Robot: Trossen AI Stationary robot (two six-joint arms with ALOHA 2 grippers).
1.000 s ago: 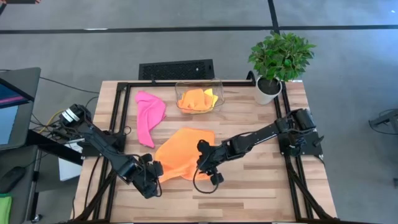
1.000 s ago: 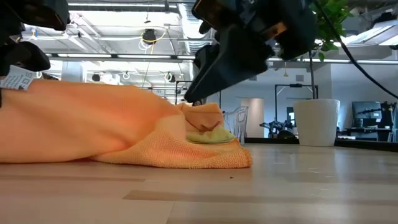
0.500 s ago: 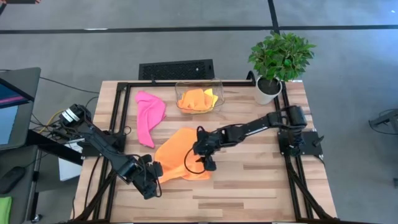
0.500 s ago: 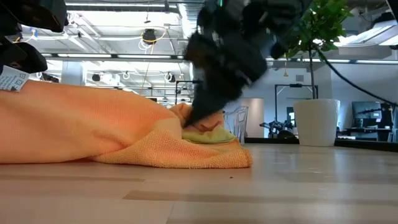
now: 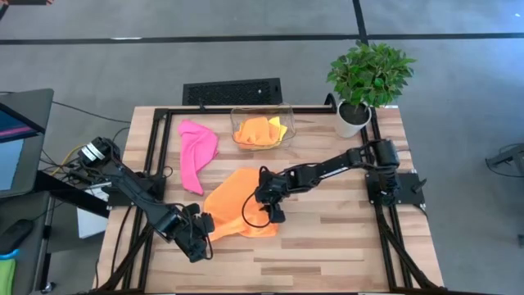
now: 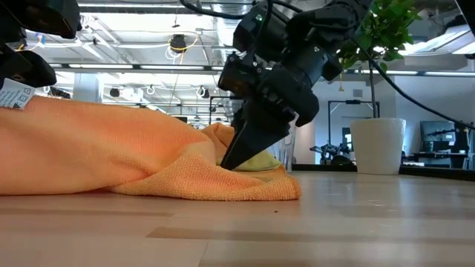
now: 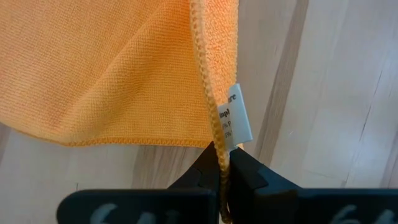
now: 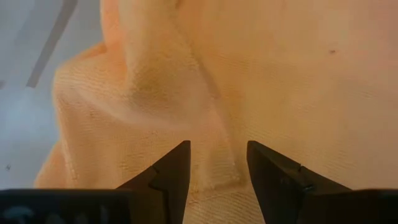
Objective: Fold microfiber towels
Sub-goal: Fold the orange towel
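Note:
An orange towel lies crumpled on the middle of the table. Its near left corner is raised, with a white label on the hem. My left gripper is shut on that corner. My right gripper is open over the towel's right part, fingers pointing down on either side of a raised wrinkle. A pink towel lies at the far left. A clear bin at the far middle holds an orange towel and a yellow towel. My left gripper pinches the orange towel's hemmed edge between its two fingers, right beside the white label at the near left corner. The corner is held up off the table, and the rest of the towel slopes down onto the wood. My right gripper's open fingertips reach the towel's top surface from above, slanting down. They stand either side of a wrinkle. The towel lies on the table under them.
A potted plant stands at the far right corner. A black frame runs along the table's sides. Bare wood lies to the right and near side of the orange towel.
My right gripper has gone from the towel's near right edge toward the far side, over the towel, and come down onto its top surface. My left gripper has kept the raised corner still.

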